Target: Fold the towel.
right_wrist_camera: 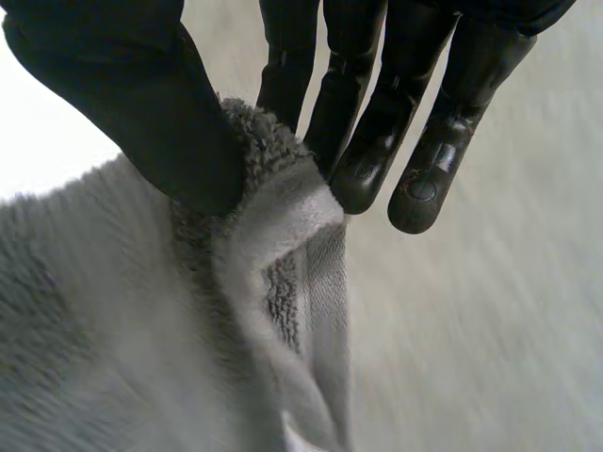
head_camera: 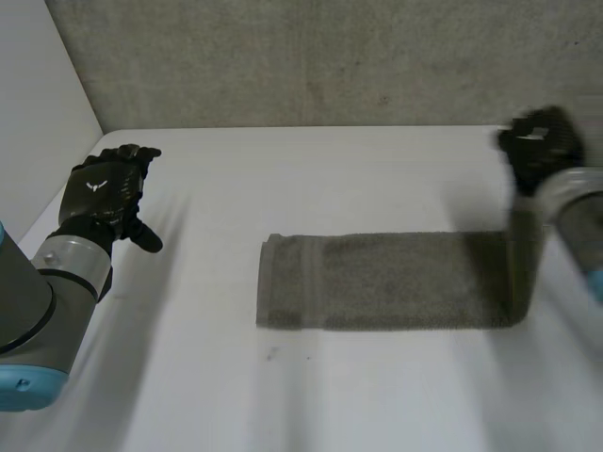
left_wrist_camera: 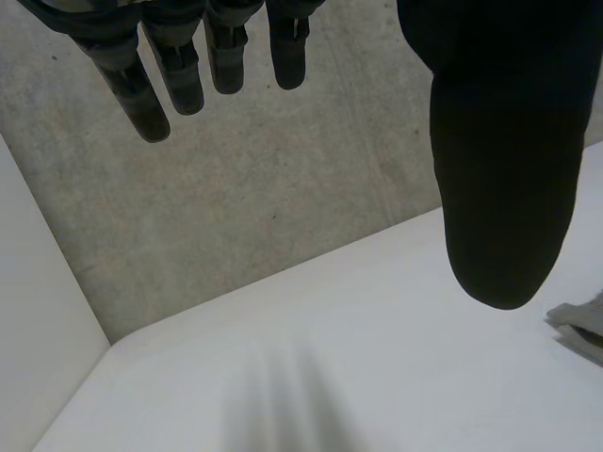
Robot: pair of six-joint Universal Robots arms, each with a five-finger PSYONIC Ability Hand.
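A grey towel (head_camera: 386, 281), folded into a long strip, lies across the middle of the white table (head_camera: 283, 395). Its right end rises off the table up to my right hand (head_camera: 539, 143), which is lifted at the far right. In the right wrist view that hand (right_wrist_camera: 188, 122) pinches the towel's edge (right_wrist_camera: 273, 217) between thumb and fingers. My left hand (head_camera: 105, 193) hovers over the table's far left, open and holding nothing, well clear of the towel. In the left wrist view its straight fingers (left_wrist_camera: 188, 66) and thumb are spread, and the towel's left end (left_wrist_camera: 582, 320) shows past the thumb.
A concrete wall (head_camera: 311, 56) runs along the table's far edge. A white panel (head_camera: 38, 113) stands at the left side. Bare table lies in front of the towel and between the towel and my left hand.
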